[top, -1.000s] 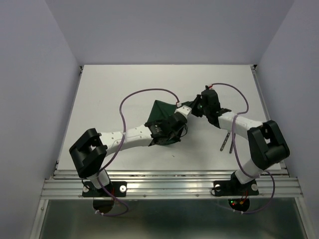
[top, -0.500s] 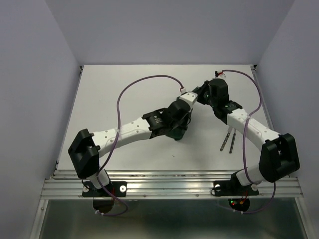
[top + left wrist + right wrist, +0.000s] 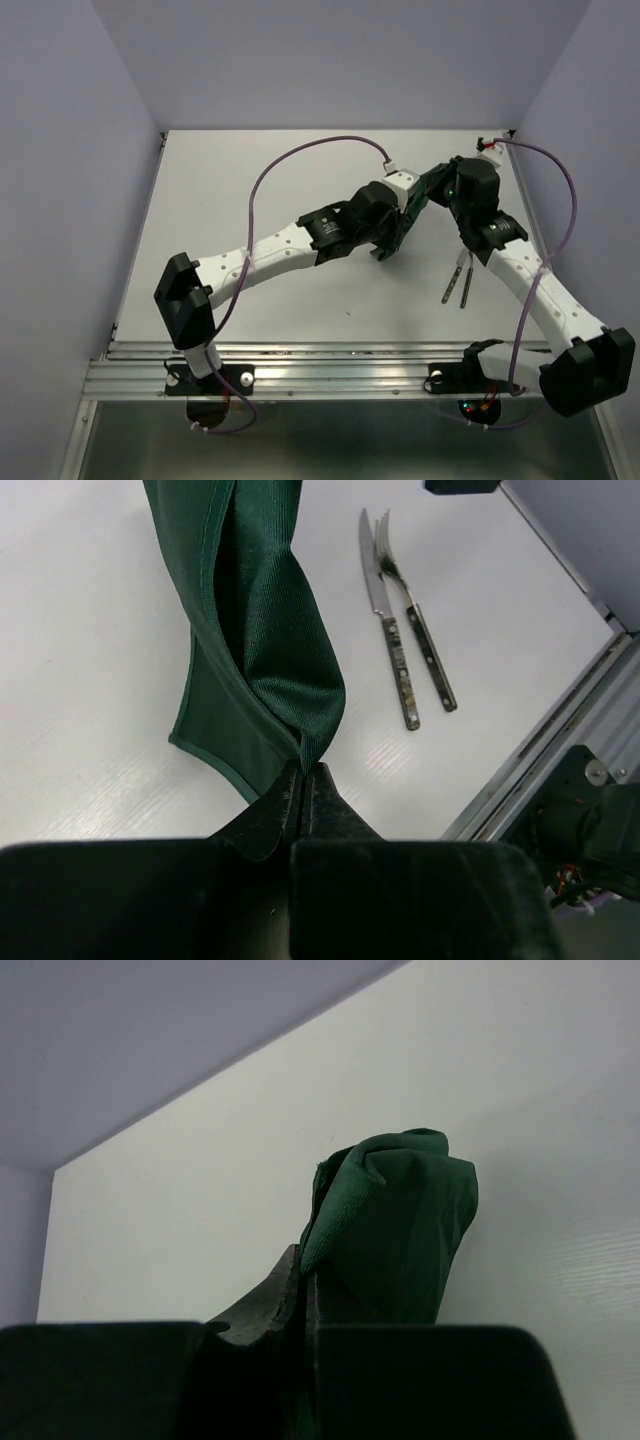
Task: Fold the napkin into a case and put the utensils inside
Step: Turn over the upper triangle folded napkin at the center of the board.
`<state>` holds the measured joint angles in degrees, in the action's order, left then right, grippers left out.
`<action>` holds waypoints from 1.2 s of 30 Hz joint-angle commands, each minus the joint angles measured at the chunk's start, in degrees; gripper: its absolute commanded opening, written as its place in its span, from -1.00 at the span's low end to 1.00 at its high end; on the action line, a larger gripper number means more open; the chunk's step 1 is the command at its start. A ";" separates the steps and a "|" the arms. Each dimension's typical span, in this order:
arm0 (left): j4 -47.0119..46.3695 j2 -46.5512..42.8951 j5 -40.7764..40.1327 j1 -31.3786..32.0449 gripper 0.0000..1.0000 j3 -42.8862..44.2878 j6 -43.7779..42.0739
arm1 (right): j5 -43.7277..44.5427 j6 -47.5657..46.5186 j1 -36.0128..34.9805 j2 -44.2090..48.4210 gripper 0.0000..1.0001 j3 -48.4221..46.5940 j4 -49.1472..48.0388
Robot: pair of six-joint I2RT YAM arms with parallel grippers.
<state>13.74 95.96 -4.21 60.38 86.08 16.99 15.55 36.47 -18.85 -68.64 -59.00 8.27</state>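
The dark green napkin [image 3: 268, 630] hangs bunched and twisted between my two grippers, lifted off the white table, with one lower fold close to the surface. My left gripper [image 3: 303, 770] is shut on one corner of it. My right gripper [image 3: 306, 1272] is shut on another edge, and the cloth [image 3: 405, 1215] bulges above its fingers. In the top view the grippers sit close together right of centre, the left gripper [image 3: 390, 242] and the right gripper [image 3: 440, 185], and they hide most of the cloth. The knife [image 3: 388, 630] and fork [image 3: 420, 645] lie side by side on the table, also seen as the utensils [image 3: 458, 280].
The table's right edge and metal rail [image 3: 560, 750] run just beyond the utensils. The right wall [image 3: 590, 150] stands close to my right arm. Purple cables [image 3: 300, 160] loop above both arms.
Both arms have swung to the right and farther back, carrying the napkin from the table's middle. The cloth is still held between the grippers.
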 commanded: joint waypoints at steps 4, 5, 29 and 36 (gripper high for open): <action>-0.29 6.16 8.25 4.12 -1.00 13.39 -0.47 | 11.51 -6.49 1.45 10.27 -0.99 -1.20 8.68; 0.06 7.12 8.60 4.57 -1.00 15.15 -0.56 | 12.48 -6.93 1.45 10.89 -0.99 -1.72 11.04; -30.59 -1.47 30.75 -5.25 -1.00 -16.80 12.98 | -5.35 -17.75 -0.20 -19.05 -0.99 -19.56 16.45; -33.51 -4.72 28.57 -11.68 -1.00 -30.18 13.42 | -10.00 -16.17 -4.18 -34.36 -0.99 -26.51 11.42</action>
<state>-15.42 96.86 20.69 49.52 59.13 29.47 8.21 19.53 -22.22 -101.51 -80.14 30.55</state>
